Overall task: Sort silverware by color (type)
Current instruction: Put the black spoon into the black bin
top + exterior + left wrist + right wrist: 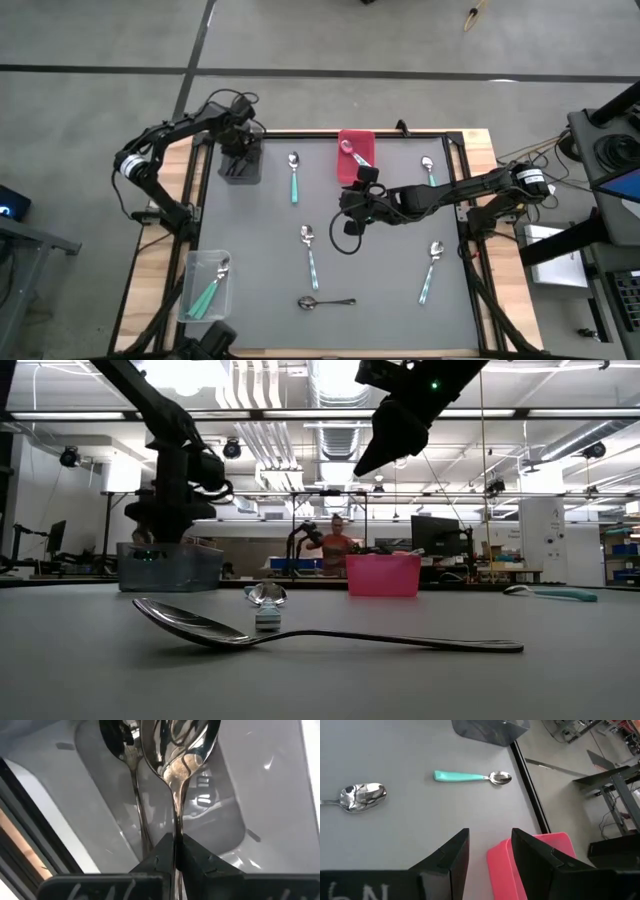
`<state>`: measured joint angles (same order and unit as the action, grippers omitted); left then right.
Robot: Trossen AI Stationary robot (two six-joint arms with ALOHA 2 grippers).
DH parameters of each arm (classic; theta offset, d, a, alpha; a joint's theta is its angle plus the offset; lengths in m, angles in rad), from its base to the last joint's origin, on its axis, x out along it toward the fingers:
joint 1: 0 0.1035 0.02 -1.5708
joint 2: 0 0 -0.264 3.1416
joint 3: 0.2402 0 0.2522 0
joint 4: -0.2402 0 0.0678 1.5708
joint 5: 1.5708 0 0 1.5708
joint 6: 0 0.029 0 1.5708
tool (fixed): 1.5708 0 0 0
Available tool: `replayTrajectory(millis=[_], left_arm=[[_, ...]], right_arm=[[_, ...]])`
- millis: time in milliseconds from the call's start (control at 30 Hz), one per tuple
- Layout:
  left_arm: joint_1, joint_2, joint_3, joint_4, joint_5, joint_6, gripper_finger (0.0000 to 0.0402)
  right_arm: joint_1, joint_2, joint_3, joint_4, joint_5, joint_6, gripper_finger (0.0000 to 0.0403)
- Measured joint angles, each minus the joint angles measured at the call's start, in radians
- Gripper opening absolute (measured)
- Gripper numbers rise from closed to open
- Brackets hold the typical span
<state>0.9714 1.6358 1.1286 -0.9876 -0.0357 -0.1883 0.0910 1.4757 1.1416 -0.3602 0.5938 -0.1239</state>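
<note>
My left gripper [177, 837] is over the grey bin [240, 165] at the table's far left and is shut on an all-metal spoon [177, 755]. A second all-metal spoon [122, 750] lies in that bin. My right gripper [490, 850] hovers open and holding nothing above the table's middle [348, 210], near the red bin [355, 155]. Teal-handled spoons lie flat on the table [294, 177] [428, 170] [310, 255] [430, 270]. A dark metal spoon [300, 635] lies flat near the front edge. My left gripper pinches the spoon's thin handle [177, 822] between its two fingers, coming from above and pointing down. The spoon is held crosswise in the fingers, bowl out to one side, inside the grey bin's walls [235, 805]. Whether the bowl touches the bin's floor I cannot tell.
The red bin holds one spoon [352, 150]. A clear bin [205, 285] at the near left holds teal-handled spoons. A black frame [455, 135] rims the table. A person [335, 540] stands far behind the table in the room.
</note>
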Motion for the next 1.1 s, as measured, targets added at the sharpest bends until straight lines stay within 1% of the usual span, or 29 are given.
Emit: replayTrajectory(millis=[200, 667, 1100], left_arm=[[0.000, 0.052, 0.000, 0.000, 0.000, -0.023, 0.0005], [0.000, 0.143, 0.000, 0.042, -0.003, -0.005, 0.0010], [0.000, 0.152, 0.000, 0.068, -0.006, -0.008, 0.0013]], right_arm=[[0.000, 0.000, 0.000, -0.002, 0.000, -0.003, 0.0139], [0.000, 0.000, 0.000, -0.002, 0.000, -0.008, 0.0139], [0.000, 0.000, 0.001, -0.002, 0.000, -0.008, 0.0139]])
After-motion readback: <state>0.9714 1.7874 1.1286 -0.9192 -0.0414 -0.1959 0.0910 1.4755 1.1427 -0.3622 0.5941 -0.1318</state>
